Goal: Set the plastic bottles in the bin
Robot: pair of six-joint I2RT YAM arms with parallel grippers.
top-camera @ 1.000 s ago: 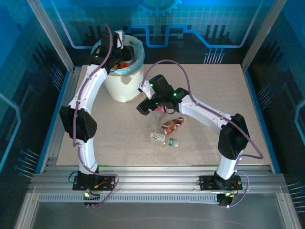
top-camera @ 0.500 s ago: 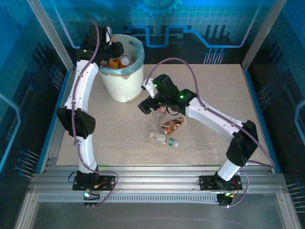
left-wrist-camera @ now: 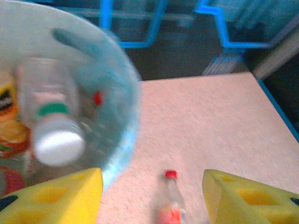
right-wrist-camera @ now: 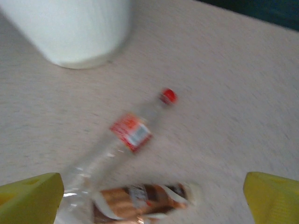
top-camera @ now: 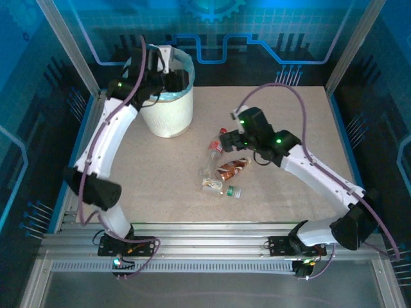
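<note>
The white bin (top-camera: pixel 168 117) with its light-blue liner stands at the back left. My left gripper (top-camera: pixel 164 67) hangs open over its mouth, jaws empty (left-wrist-camera: pixel 150 186). Inside the bin (left-wrist-camera: pixel 119 93) lie several bottles, one with a white cap (left-wrist-camera: pixel 55 142). Three bottles lie mid-table: a clear red-capped one (top-camera: pixel 213 149) with a red label (right-wrist-camera: pixel 131 132), an orange-brown labelled one (top-camera: pixel 232 168) (right-wrist-camera: pixel 140 203), and a green-capped one (top-camera: pixel 221 188). My right gripper (top-camera: pixel 232 136) hovers open just right of and above them, nothing between its yellow fingers (right-wrist-camera: pixel 152 196).
The bin's white wall (right-wrist-camera: pixel 70 28) is to the upper left in the right wrist view. Bare tabletop (top-camera: pixel 295 128) spreads right of the bottles. Aluminium frame posts and blue panels ring the table; a rail (top-camera: pixel 212 231) runs along the near edge.
My right arm has swung right and up, uncovering the red-capped bottle on the table. The left gripper has shifted slightly over the bin's mouth.
</note>
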